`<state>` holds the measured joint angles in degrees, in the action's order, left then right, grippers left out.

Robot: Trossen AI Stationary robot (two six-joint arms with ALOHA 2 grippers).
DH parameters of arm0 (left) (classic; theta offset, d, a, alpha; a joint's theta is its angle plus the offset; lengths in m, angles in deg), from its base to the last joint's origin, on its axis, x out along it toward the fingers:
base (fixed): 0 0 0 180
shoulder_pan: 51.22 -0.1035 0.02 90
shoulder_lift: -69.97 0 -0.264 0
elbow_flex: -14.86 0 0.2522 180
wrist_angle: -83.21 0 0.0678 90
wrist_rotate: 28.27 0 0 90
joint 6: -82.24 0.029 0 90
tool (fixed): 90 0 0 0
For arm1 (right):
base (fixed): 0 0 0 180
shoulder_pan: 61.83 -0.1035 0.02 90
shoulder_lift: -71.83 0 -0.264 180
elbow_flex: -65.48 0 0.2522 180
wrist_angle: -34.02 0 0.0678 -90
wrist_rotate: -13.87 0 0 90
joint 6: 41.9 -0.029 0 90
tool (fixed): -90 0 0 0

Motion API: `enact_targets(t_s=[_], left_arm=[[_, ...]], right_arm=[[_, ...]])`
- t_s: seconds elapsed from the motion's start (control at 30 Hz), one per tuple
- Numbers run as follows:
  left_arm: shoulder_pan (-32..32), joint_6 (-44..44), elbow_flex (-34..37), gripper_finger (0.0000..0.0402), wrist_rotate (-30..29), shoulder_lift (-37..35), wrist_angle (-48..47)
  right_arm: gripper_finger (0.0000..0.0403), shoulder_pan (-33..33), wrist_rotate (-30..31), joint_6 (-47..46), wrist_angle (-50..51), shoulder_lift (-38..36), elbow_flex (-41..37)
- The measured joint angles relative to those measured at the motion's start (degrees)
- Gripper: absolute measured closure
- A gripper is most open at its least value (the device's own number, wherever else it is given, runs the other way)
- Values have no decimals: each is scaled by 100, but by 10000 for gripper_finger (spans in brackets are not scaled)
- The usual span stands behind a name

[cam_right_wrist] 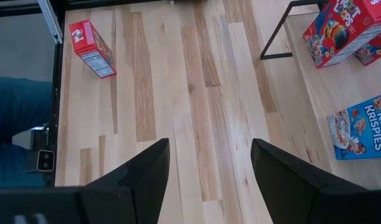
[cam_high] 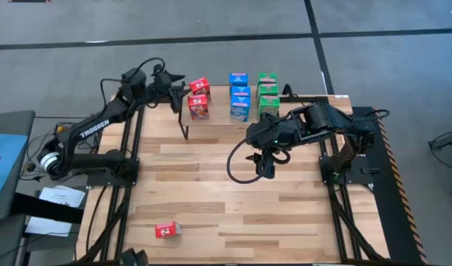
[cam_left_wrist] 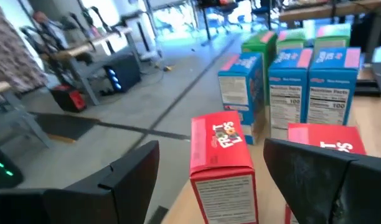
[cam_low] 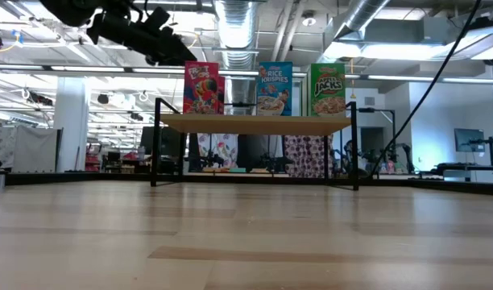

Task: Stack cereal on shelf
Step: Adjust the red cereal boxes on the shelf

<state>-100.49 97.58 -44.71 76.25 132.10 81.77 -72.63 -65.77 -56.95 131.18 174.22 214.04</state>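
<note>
Eight boxes fill the shelf; I must send my open left claw to the shelf's red boxes.

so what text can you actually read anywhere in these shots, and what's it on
"TROSSEN": on the left arm.
"RICE KRISPIES": on the front blue box.
"JACKS": on the front green box.
"FROOT": partly readable on the front red box.
"Nutrition Facts", "100": on a blue box's side panel.
Smaller print: too blurred to read.
</note>
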Motion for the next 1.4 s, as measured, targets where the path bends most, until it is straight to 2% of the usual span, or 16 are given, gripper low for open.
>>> enact_targets(t_s=[0.4,0.73,1.03,1.4], left_arm=[[-103,27,-1044,122,315,484,-1401],[-105,-7,-1871,123,324,1108,-2468],[-103,29,-2086,123,491,1173,-2887],[-103,60,-2086,123,561,1210,-2934]], right_arm=[[152,0,1,1,1,0,0],[152,0,0,0,0,0,0],[152,1,1,1,-4,0,0],[152,0,1,2,-12,0,0]])
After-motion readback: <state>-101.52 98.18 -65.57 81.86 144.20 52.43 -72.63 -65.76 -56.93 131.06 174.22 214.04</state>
